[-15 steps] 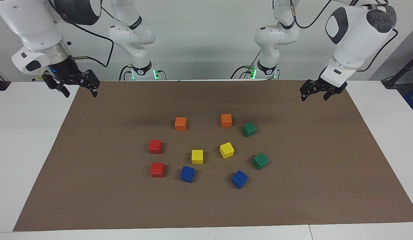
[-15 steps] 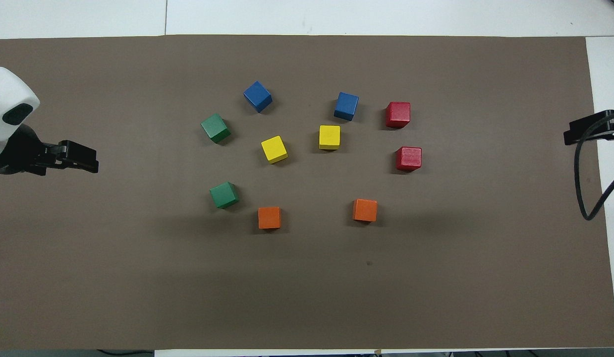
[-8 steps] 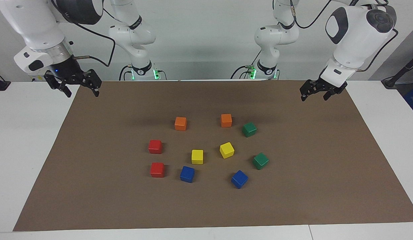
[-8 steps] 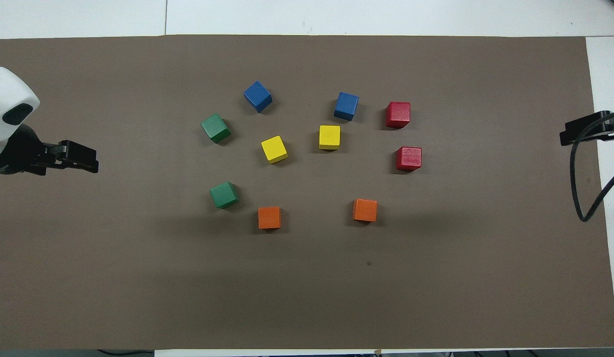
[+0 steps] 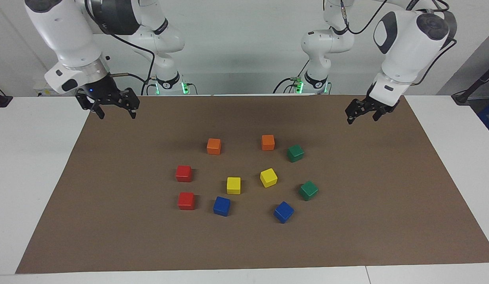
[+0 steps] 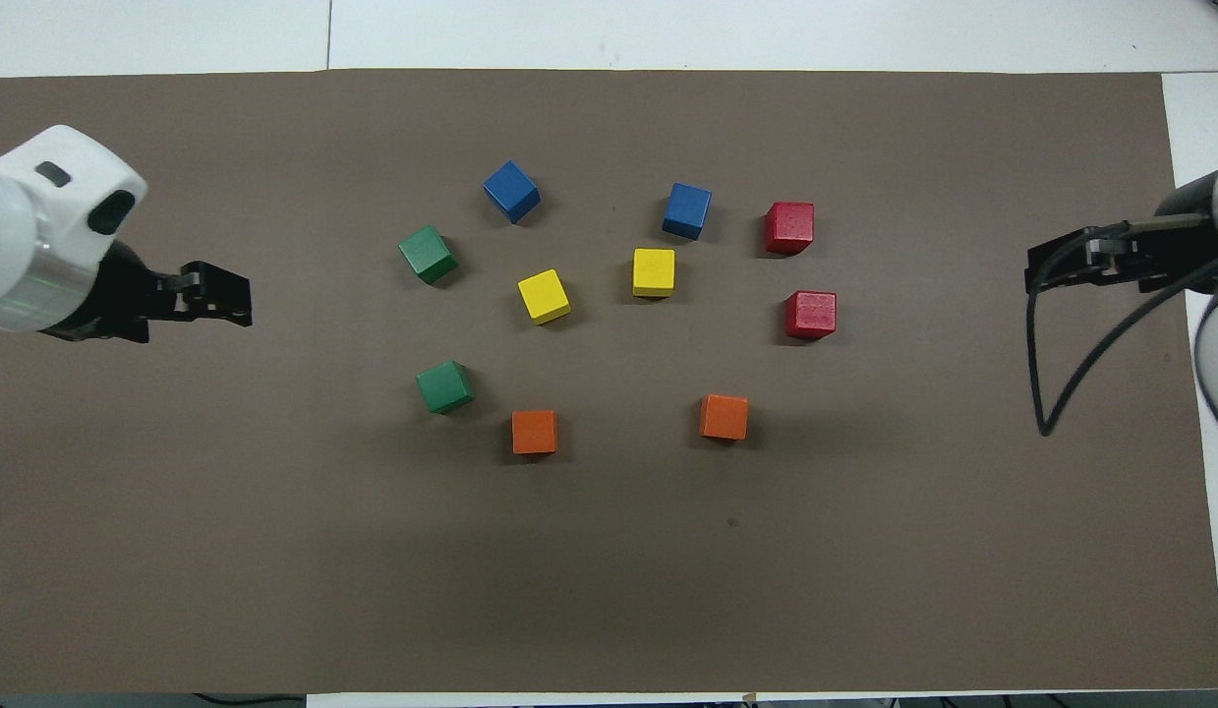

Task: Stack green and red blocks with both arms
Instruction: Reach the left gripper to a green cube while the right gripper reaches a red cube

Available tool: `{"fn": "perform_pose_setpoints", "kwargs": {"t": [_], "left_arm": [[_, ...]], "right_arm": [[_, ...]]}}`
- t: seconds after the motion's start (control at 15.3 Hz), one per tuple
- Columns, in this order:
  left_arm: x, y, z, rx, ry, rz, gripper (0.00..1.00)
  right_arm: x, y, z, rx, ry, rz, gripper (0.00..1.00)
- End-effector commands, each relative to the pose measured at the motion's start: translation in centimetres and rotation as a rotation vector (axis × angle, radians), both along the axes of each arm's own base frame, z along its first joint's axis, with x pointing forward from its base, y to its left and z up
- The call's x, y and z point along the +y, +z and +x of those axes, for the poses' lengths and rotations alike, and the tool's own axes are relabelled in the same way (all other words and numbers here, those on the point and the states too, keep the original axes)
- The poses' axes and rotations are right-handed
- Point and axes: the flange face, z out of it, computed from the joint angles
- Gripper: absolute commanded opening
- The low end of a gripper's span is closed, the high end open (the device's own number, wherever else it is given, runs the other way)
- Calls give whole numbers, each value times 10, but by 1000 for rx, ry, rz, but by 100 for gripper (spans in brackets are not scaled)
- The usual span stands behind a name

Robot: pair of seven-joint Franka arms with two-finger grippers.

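Observation:
Two green blocks (image 5: 295, 153) (image 5: 308, 190) lie on the brown mat toward the left arm's end of the cluster, also seen from overhead (image 6: 443, 385) (image 6: 428, 254). Two red blocks (image 5: 183, 173) (image 5: 186, 200) lie toward the right arm's end (image 6: 810, 315) (image 6: 789, 227). All four sit apart, none stacked. My left gripper (image 5: 361, 118) (image 6: 237, 305) hangs open and empty over the mat's edge at its own end. My right gripper (image 5: 116, 114) (image 6: 1039, 271) hangs open and empty over the mat's edge at the other end.
Two orange cubes (image 5: 214, 146) (image 5: 268, 142) lie nearest the robots. Two yellow cubes (image 5: 233, 185) (image 5: 268, 177) sit mid-cluster, and two blue cubes (image 5: 222, 206) (image 5: 283, 212) lie farthest. The brown mat (image 5: 386, 221) covers most of the white table.
Both grippers have moved inward from the table's ends over the mat, the right one farther. No block has moved.

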Motion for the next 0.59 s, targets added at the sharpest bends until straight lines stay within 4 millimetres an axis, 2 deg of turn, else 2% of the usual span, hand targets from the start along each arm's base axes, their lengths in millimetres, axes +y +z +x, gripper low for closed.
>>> {"fn": "perform_pose_setpoints", "kwargs": {"t": [0.0,0.13,0.26,0.39,0.46,0.52], "left_arm": [[-60,-51,15,6,126,-2,100],[-89,-87,19,16,168,2,100],[-101,-116,19,11,195,-2,100],[-119,-147,14,-17,254,-14,100],[-125,-162,4,-6,243,-5,100],[-122,-172,-4,8,242,5,100]], "right_arm": [[30,-41,5,4,-32,6,100],[39,-68,15,37,-102,1,100],[64,-98,23,58,-145,18,100],[85,-127,28,53,-182,14,100],[92,-142,27,45,-206,15,100],[100,-156,25,32,-203,18,100]]}}
